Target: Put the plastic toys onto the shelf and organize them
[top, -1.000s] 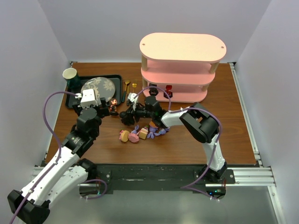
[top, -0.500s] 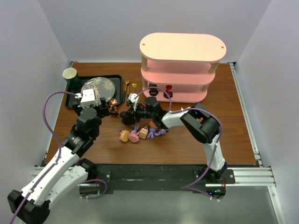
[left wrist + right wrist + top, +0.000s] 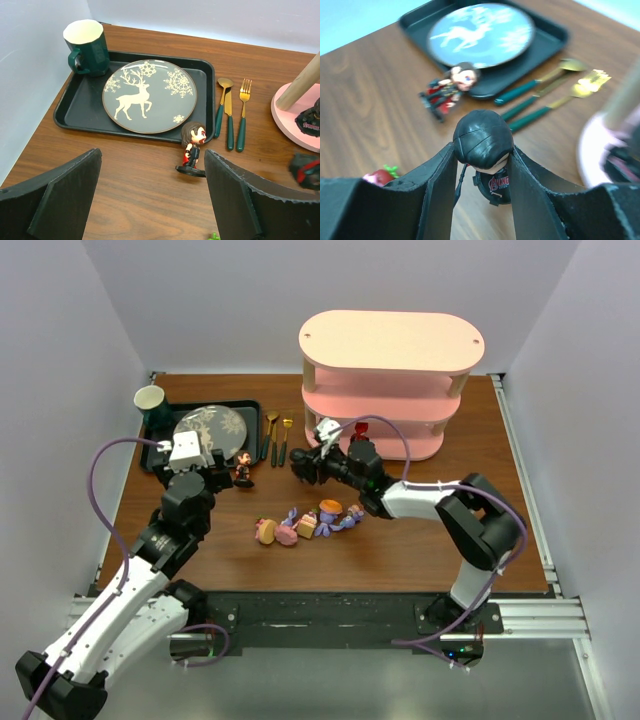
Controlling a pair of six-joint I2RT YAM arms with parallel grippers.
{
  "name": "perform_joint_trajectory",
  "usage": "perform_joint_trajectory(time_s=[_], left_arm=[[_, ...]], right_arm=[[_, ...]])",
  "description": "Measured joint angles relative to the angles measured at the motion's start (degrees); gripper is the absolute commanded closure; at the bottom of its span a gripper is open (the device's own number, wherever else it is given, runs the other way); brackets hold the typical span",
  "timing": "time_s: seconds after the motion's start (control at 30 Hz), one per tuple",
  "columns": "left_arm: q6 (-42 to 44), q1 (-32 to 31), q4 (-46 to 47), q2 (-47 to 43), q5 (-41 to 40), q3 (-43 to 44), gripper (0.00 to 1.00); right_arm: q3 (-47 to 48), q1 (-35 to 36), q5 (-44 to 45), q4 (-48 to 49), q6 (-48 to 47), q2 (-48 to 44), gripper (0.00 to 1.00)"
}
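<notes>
The right hand (image 3: 483, 159) is closed on a black-helmeted figurine (image 3: 483, 142). Its glossy rounded head is clamped between the two flat black pads, and the toy is held clear of the table (image 3: 375, 95). Red lettering is carried on the toy's round base, and it appears to read "AVENGERS". Compared with the earlier frames, the right arm is found extended further toward the pink shelf (image 3: 390, 342). The jaws are narrowed onto the toy, and the loose toys (image 3: 305, 522) on the table are uncovered.

The left hand (image 3: 151, 156) is held wide with nothing between its fingers, well above the wood-grain table. A brown-haired figurine (image 3: 193, 149) in red and black stands upright on a black disc base, just in front of the black tray (image 3: 70, 102).

On the tray, a grey plate (image 3: 150, 95) printed with a white reindeer and snowflakes lies beside a dark green mug (image 3: 88, 47). Gold cutlery (image 3: 230, 112) with green handles lies between the tray and the shelf. A dark figurine (image 3: 311, 118) stands on the shelf's lowest tier; its lettering appears to read "AVENGERS".
</notes>
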Motion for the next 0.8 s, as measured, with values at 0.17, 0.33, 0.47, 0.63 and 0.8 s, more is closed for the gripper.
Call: perform_joint_trajectory(time_s=[0.17, 0.33, 0.47, 0.63, 0.8], left_arm=[[0.0, 0.3, 0.0, -0.2, 0.3, 0.0, 0.12], [0.0, 0.3, 0.0, -0.5, 0.6, 0.0, 0.12], [0.0, 0.3, 0.0, -0.6, 1.0, 0.0, 0.12], [0.0, 0.3, 0.0, -0.7, 1.3, 0.0, 0.12], [0.0, 0.3, 0.0, -0.7, 1.4, 0.0, 0.12]], right_arm=[[-5.1, -3.1, 5.0, -0.7, 1.6, -5.4, 0.77], [-10.5, -7.9, 10.2, -1.6, 2.9, -9.6, 0.77], [-13.2, -11.8, 13.7, -1.9, 3.5, -11.5, 0.77], [-14.3, -15.8, 17.0, -1.9, 4.0, -11.8, 0.77], [-14.3, -18.3, 19.6, -0.2, 4.5, -11.3, 0.77]])
